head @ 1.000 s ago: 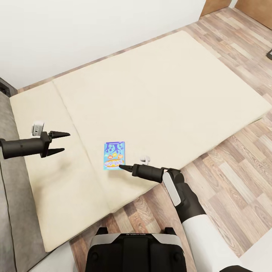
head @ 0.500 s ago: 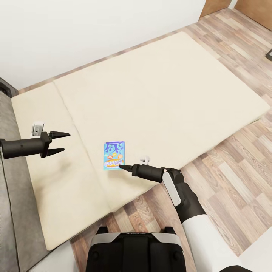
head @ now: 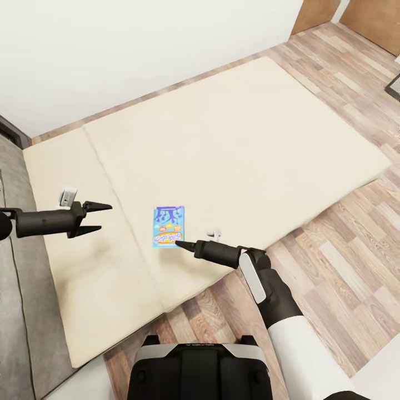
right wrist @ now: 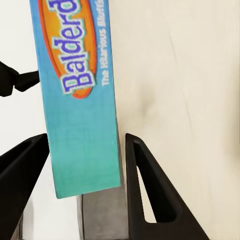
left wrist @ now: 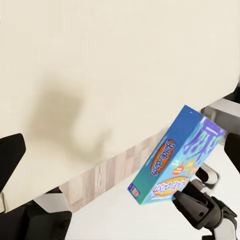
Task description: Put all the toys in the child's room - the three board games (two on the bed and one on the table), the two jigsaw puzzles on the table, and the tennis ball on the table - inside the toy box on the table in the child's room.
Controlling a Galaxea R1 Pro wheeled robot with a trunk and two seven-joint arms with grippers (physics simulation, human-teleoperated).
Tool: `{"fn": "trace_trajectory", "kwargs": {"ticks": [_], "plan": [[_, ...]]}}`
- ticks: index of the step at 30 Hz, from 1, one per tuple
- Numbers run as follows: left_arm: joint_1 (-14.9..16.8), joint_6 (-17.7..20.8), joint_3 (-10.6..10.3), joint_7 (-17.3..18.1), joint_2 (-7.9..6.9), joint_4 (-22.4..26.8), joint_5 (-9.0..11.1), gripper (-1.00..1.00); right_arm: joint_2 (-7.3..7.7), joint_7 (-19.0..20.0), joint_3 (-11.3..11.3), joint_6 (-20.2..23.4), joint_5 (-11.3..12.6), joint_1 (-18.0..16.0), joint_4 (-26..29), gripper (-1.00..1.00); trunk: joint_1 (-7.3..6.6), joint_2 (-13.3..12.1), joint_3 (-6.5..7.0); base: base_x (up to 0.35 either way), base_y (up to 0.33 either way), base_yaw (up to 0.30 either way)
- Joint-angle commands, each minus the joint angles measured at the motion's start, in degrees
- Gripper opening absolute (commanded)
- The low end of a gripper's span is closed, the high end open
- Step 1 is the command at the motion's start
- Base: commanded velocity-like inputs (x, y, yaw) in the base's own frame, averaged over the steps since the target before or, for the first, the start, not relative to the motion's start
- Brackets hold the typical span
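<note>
A small blue cartoon-printed board game [head: 168, 226] hangs just above the cream bed [head: 239, 139], near its front edge. My right gripper [head: 180, 243] is shut on the box's near edge. In the right wrist view the box [right wrist: 80, 100] stands between the two black fingers [right wrist: 145, 190], with both of them against it. The left wrist view shows the box [left wrist: 175, 160] tilted and lifted off the mattress, held from below by the right gripper [left wrist: 182, 192]. My left gripper [head: 105, 218] hovers open over the bed's left part, apart from the box and with nothing in it.
Wood-plank floor [head: 344, 239] runs along the bed's front and right sides. Behind the bed is a white wall [head: 139, 44]. A grey surface [head: 8, 311] borders the bed on the left. Brown wooden panels [head: 372, 16] stand at the far right corner.
The whole view has shifted, so the bed's far edge sits lower in the picture. The box stays in my right gripper. My left gripper has drifted slightly right.
</note>
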State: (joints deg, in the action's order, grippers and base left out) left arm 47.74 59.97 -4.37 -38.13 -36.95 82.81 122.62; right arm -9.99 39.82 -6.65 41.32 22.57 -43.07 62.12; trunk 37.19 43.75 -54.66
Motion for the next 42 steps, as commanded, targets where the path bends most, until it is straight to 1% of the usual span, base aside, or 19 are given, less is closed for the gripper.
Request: {"fn": "trace_trajectory", "kwargs": {"ticks": [1, 7, 10, 14, 18, 21, 27, 31, 33, 35, 38, 39, 41, 42], "plan": [[0.0, 0.0, -0.1, -0.6, -0.17, -0.3, 0.4, 1.00, -0.01, 0.0, 0.1, -0.2, 0.1, 0.1, 0.0, -1.00, -0.21, -0.4, 0.25, 0.000, 0.000, 0.000], [-0.1, 0.0, -0.1, -0.6, -0.43, -2.2, -1.7, 1.00, -0.01, 0.1, 0.5, -1.1, 0.1, 0.7, 0.0, -1.00, -1.52, -2.8, 1.89, 0.000, 0.000, 0.000], [-0.6, 0.0, -0.1, -0.6, -0.49, -2.4, -3.3, 1.00, -0.01, 0.0, 0.5, -1.2, 0.0, 0.7, 0.0, -1.00, -2.18, -4.0, 2.71, 0.000, 0.000, 0.000], [-1.6, 0.0, -0.1, -0.6, -0.49, -2.5, -4.4, 1.00, -0.01, 0.0, 0.6, -1.5, 0.1, 0.6, 0.0, -1.00, -3.06, -5.6, 3.81, 0.000, 0.000, 0.000], [-1.9, 0.0, 0.0, -0.6, -0.50, -2.5, -4.7, 1.00, -0.01, 0.1, 0.8, -1.8, 0.3, 0.5, 0.1, -1.00, -3.94, -7.2, 4.80, 0.000, 0.000, 0.000], [-2.1, 0.0, -0.1, -0.5, -0.56, -2.5, -4.8, 1.00, -0.01, 0.0, 0.8, -1.9, 0.3, 0.5, 1.6, -1.00, -4.60, -8.4, 5.47, 0.000, 0.000, 0.000], [-3.5, 0.0, 0.0, -0.5, -0.51, -2.5, -4.9, 1.00, 0.03, 0.2, 0.9, -1.9, 0.3, 0.6, 2.7, -1.00, -5.92, -10.8, 6.76, 0.000, 0.000, 0.000], [-3.9, 0.0, 0.0, -0.5, -0.54, -2.5, -4.9, 1.00, 1.06, 0.3, 0.9, -1.9, 0.7, 1.2, 3.1, -1.00, -6.80, -12.4, 7.52, 0.000, 0.000, 0.000], [-4.0, 0.0, 0.0, -0.5, -0.56, -2.5, -4.9, 1.00, 1.39, 0.3, 0.9, -1.9, 0.8, 1.6, 4.3, -1.00, -7.23, -13.2, 7.88, 0.000, 0.000, 0.000], [-4.1, 0.0, 0.0, -0.5, -0.57, -2.5, -4.9, 1.00, 1.78, 0.3, 0.9, -1.7, 0.8, 2.6, 6.3, -1.00, -7.67, -14.0, 8.25, 0.000, 0.000, 0.000], [-4.1, 0.0, 0.0, -0.5, -0.56, -2.5, -4.9, 1.00, 2.47, 0.4, 1.7, -1.3, 0.9, 6.8, 11.5, -1.00, -8.33, -15.2, 8.79, 0.000, 0.000, 0.000], [-4.1, 0.0, -0.1, -0.5, -0.54, -2.5, -4.9, 1.00, 2.60, 0.4, 1.9, -1.3, 0.9, 7.5, 12.6, -1.00, -8.55, -15.6, 8.97, 0.000, 0.000, 0.000], [-4.2, 0.0, -0.1, -0.5, -0.51, -2.5, -4.9, 1.00, 2.90, 0.4, 2.7, -1.1, 0.9, 10.3, 17.3, -1.00, -8.99, -16.4, 9.33, 0.000, 0.000, 0.000], [-4.2, 0.0, -0.2, -0.5, -0.51, -2.5, -5.0, 1.00, 2.95, 0.4, 2.8, -1.1, 0.9, 11.0, 18.4, -1.00, -9.21, -16.8, 9.51, 0.000, 0.000, 0.000]]}}
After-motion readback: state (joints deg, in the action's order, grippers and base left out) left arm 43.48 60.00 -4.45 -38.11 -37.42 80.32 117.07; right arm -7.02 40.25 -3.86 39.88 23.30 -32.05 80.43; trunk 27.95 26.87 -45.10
